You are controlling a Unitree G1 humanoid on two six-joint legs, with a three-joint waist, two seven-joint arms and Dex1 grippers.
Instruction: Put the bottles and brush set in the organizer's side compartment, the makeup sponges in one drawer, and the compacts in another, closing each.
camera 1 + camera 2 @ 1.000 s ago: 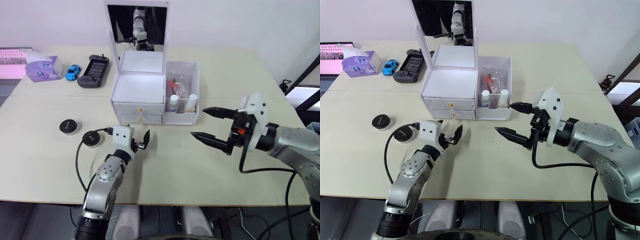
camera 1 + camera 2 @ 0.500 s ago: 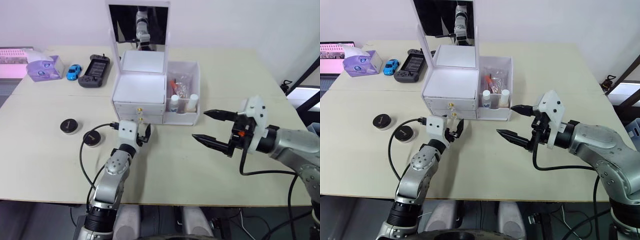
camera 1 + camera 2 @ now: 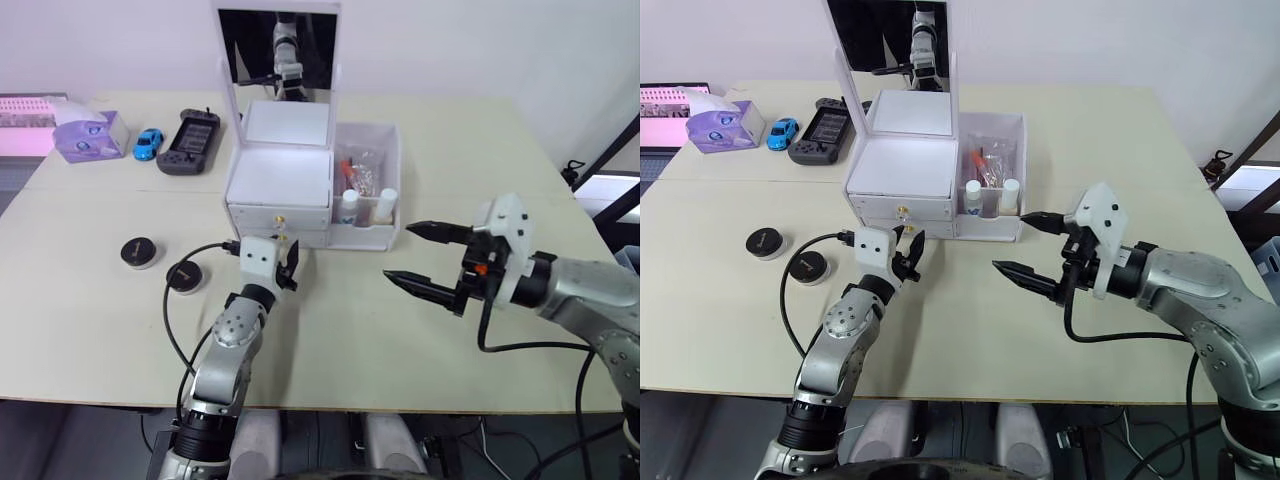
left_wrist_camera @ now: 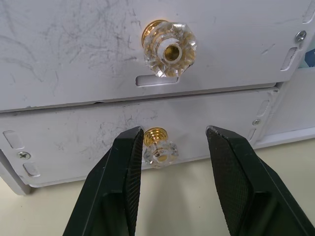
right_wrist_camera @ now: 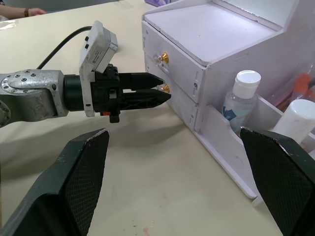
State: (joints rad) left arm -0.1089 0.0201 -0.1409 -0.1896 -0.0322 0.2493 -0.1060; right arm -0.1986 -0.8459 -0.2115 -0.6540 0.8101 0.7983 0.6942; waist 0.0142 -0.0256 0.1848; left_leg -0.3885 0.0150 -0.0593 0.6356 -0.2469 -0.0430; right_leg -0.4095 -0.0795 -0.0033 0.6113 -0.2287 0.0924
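The white organizer (image 3: 278,185) stands mid-table with both gold-knobbed drawers shut. Its side compartment (image 3: 390,140) holds the two bottles (image 3: 347,207) (image 3: 384,205) and the brush set (image 3: 357,170). Two black compacts (image 3: 139,252) (image 3: 184,276) lie on the table to the left. The makeup sponges are out of view. My left gripper (image 4: 173,132) is open, its fingers on either side of the lower drawer's knob (image 4: 158,147), not touching it. Right of the organizer, my right gripper (image 3: 399,251) hovers wide open and holds nothing.
A lilac tissue box (image 3: 88,135), a blue toy car (image 3: 147,143) and a dark game controller (image 3: 187,141) sit at the back left. The upright mirror (image 3: 278,50) rises behind the drawers. A black cable (image 3: 170,320) loops from my left wrist.
My left gripper has moved forward from the table up to the organizer's lower drawer knob. The right gripper has barely moved.
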